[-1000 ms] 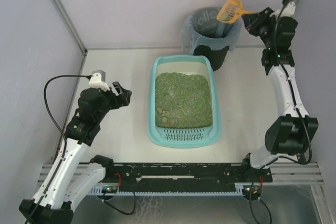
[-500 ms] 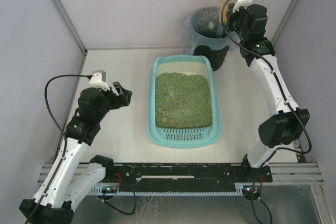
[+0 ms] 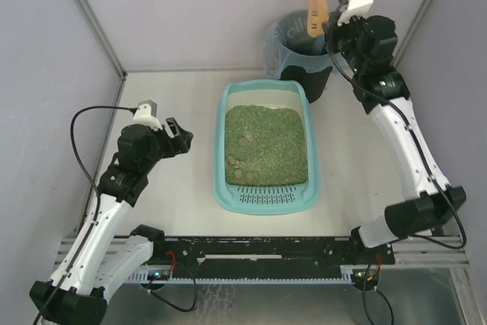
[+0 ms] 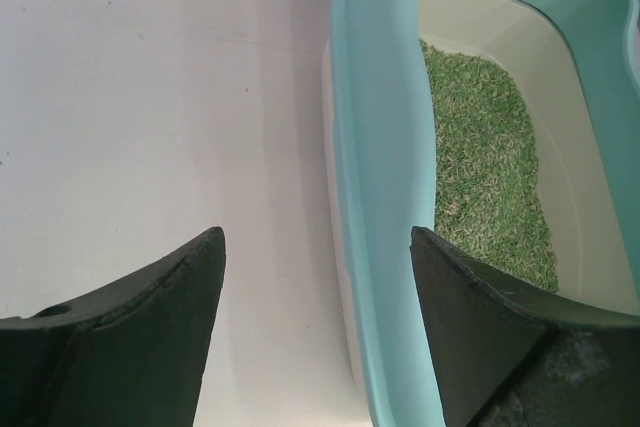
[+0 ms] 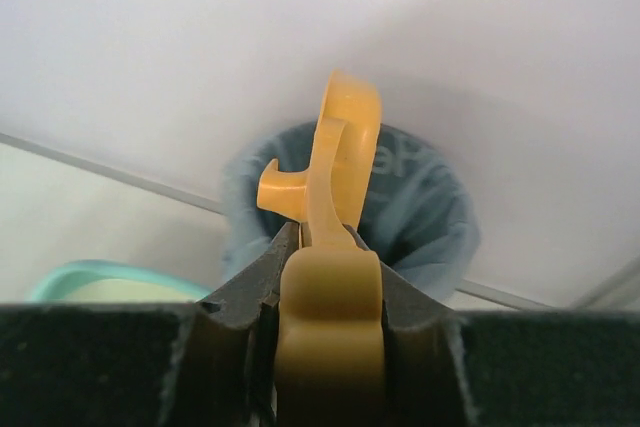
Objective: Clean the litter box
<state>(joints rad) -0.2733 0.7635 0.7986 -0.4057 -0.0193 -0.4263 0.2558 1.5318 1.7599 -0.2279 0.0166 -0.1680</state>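
Pale lettering is seen on the grey-blue bag liner (image 3: pixel 282 37) of the black bin (image 3: pixel 308 81), but it cannot be read.

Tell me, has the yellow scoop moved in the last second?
Yes. The yellow scoop, held in the right gripper, has shifted left, from above the right rim of the black bin toward its middle, and turned edge-on.
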